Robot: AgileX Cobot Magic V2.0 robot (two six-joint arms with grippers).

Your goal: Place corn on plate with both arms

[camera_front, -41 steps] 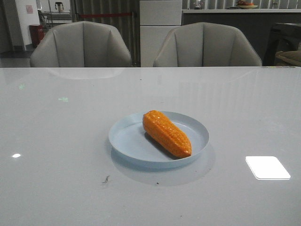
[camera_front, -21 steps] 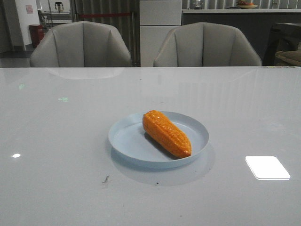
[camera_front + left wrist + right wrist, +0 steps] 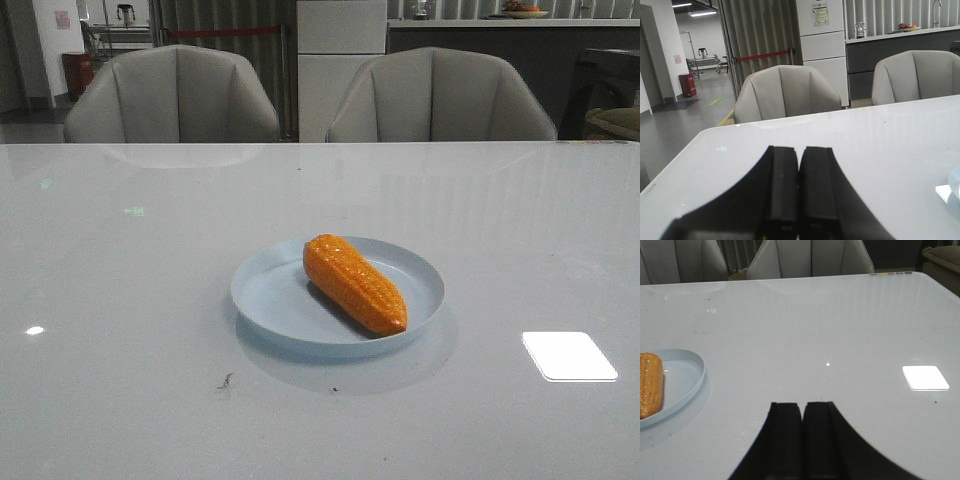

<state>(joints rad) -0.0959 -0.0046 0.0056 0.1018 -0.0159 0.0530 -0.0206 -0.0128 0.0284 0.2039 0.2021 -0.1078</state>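
The orange corn [image 3: 355, 283] lies on the pale blue plate [image 3: 270, 300] in the middle of the table, its tapered end toward the front right. In the right wrist view the corn [image 3: 650, 385] and plate [image 3: 687, 377] show at the edge. A sliver of the plate [image 3: 955, 185] shows in the left wrist view. My left gripper [image 3: 800, 150] is shut and empty, above the table away from the plate. My right gripper [image 3: 803, 405] is shut and empty, off to the plate's right. Neither gripper shows in the front view.
Two grey chairs [image 3: 175, 95] [image 3: 440, 95] stand behind the table's far edge. A bright light reflection [image 3: 568, 356] lies on the glossy table [image 3: 120, 300] at the front right. A small dark mark [image 3: 225, 381] is in front of the plate.
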